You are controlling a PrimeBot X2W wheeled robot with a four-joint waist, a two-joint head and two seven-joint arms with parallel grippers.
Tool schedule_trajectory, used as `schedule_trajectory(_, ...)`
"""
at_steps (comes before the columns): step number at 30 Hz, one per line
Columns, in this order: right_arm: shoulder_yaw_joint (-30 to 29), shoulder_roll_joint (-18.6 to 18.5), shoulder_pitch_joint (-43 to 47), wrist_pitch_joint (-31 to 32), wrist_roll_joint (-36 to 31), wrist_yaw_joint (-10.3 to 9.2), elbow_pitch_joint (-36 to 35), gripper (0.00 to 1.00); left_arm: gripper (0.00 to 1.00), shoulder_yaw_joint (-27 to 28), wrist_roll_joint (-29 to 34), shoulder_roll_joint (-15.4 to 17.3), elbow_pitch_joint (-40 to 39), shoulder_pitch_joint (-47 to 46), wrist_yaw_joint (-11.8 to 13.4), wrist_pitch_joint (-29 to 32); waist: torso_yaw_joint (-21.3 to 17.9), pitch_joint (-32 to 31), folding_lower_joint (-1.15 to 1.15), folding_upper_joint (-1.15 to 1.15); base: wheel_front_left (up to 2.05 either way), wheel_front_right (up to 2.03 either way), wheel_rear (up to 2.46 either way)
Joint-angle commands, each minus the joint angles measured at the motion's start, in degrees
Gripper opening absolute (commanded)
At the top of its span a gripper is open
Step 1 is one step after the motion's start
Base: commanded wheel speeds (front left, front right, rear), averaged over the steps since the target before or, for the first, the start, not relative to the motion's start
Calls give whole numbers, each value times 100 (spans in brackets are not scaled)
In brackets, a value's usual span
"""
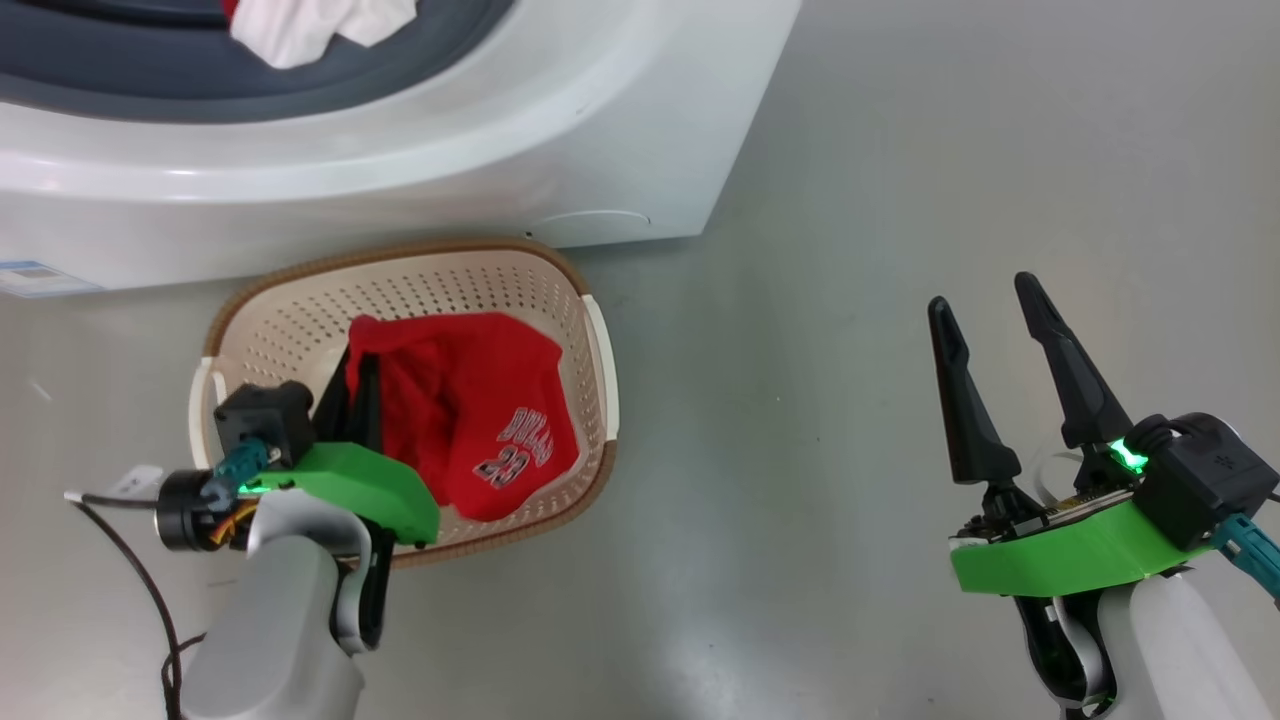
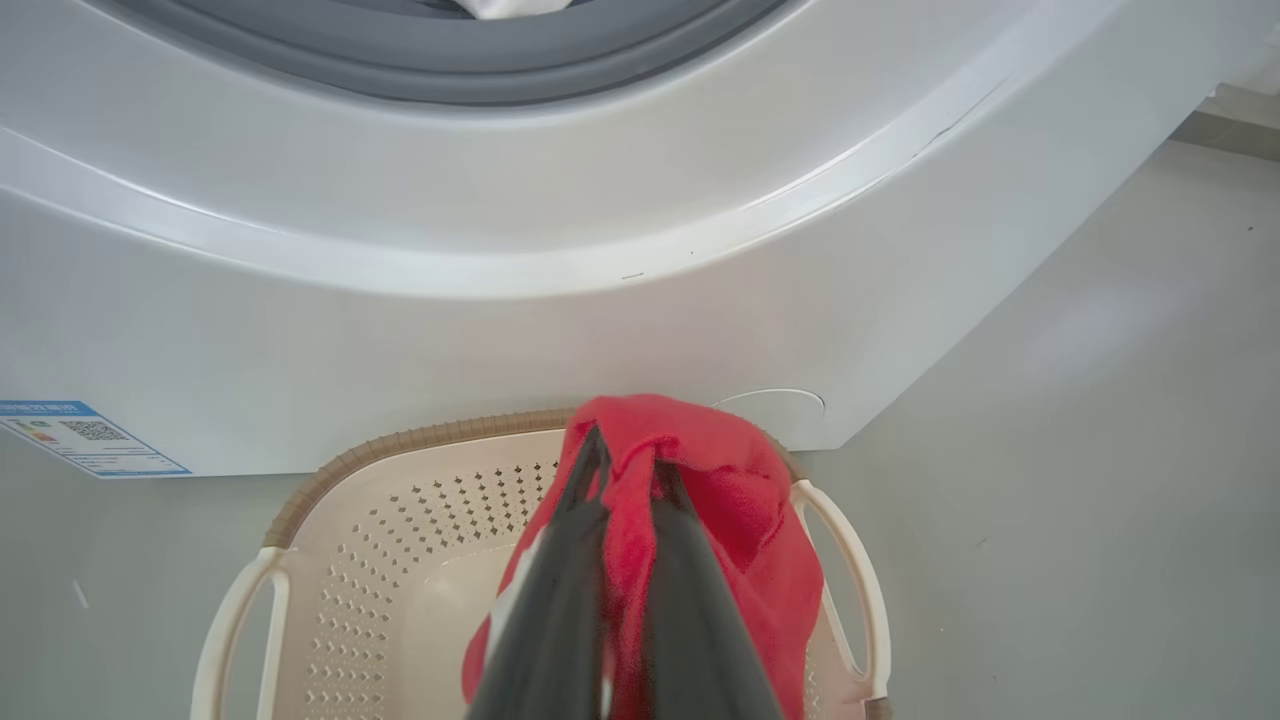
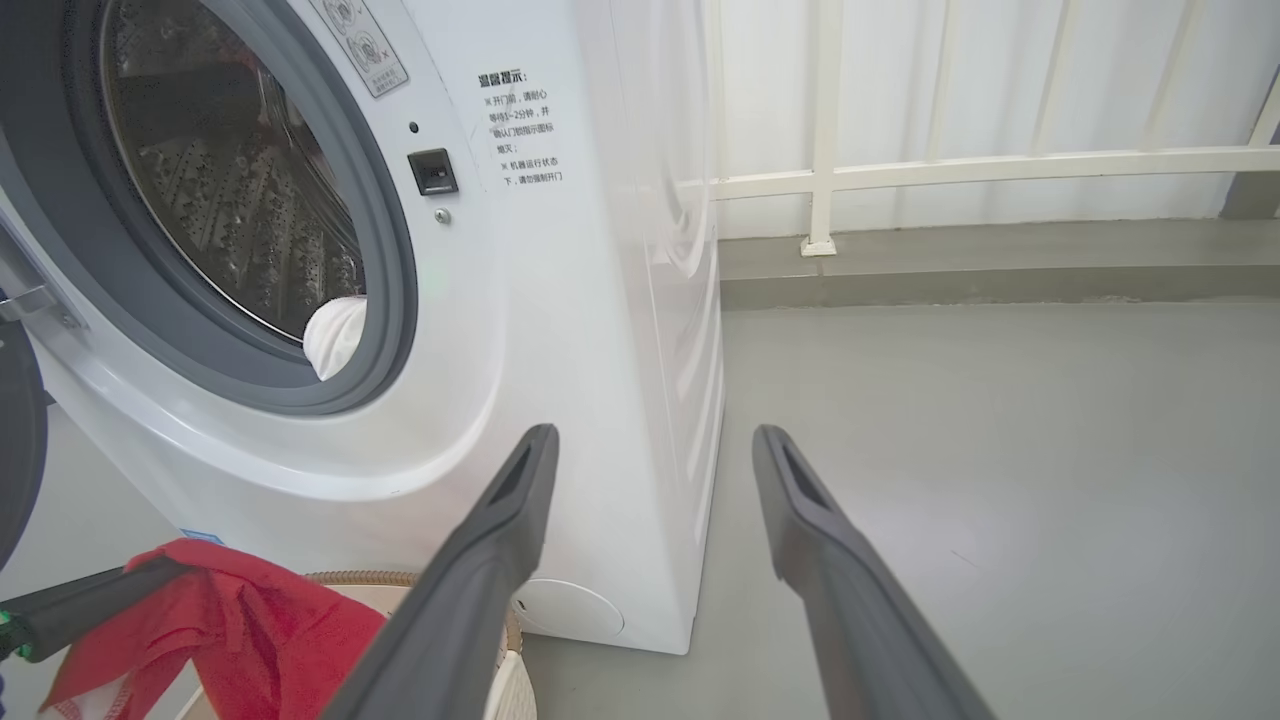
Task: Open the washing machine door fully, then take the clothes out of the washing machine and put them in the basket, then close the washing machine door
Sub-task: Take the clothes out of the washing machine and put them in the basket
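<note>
One red jersey (image 1: 470,400) pinched in the left hand (image 2: 628,460) over the basket (image 1: 300,310), right hand (image 1: 980,290) wide, empty; next release it, then fetch the white garment (image 1: 300,30)

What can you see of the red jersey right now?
The red jersey is soft, crumpled fabric with white "BULLS 23" lettering facing up and white trim at one edge. Its top fold is pinched in the shut left tool; the rest drapes down into the cream perforated basket, apparently resting against its near wall.
</note>
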Motion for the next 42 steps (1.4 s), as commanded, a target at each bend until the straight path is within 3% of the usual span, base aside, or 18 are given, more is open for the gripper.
schedule_trajectory(1, 187, 2, -86, -37, -58, 36, -136, 100, 0, 243, 95, 49, 145, -185, -87, -68, -115, 226, 0, 0, 0, 0, 0)
schedule_trajectory(26, 520, 2, -437, -37, 24, 36, -54, 100, 0, 437, 84, -54, 2915, -1418, -229, -69, -426, 864, 0, 0, 0, 0, 0)
schedule_trajectory(38, 579, 2, -469, -37, 71, 36, -7, 100, 0, 525, -153, -16, 3271, -1492, -285, 45, -539, 949, 0, 0, 0, 0, 0)
schedule_trajectory(39, 575, 2, -467, -37, 73, 36, -3, 100, 5, 526, -166, -16, 3277, -1493, -297, 40, -541, 944, 0, 0, 0, 0, 0)
schedule_trajectory(40, 567, 2, -465, -37, 72, 36, 3, 100, 39, 519, -170, -17, 3282, -1497, -300, 35, -540, 936, 0, 0, 0, 0, 0)
schedule_trajectory(41, 557, 2, -460, -37, 71, 36, 12, 100, 49, 506, -170, -19, 3286, -1510, -311, 32, -535, 924, 0, 0, 0, 0, 0)
schedule_trajectory(42, 548, 2, -454, -37, 71, 36, 22, 100, 83, 498, -176, -23, 3289, -1528, -325, 24, -527, 909, 0, 0, 0, 0, 0)
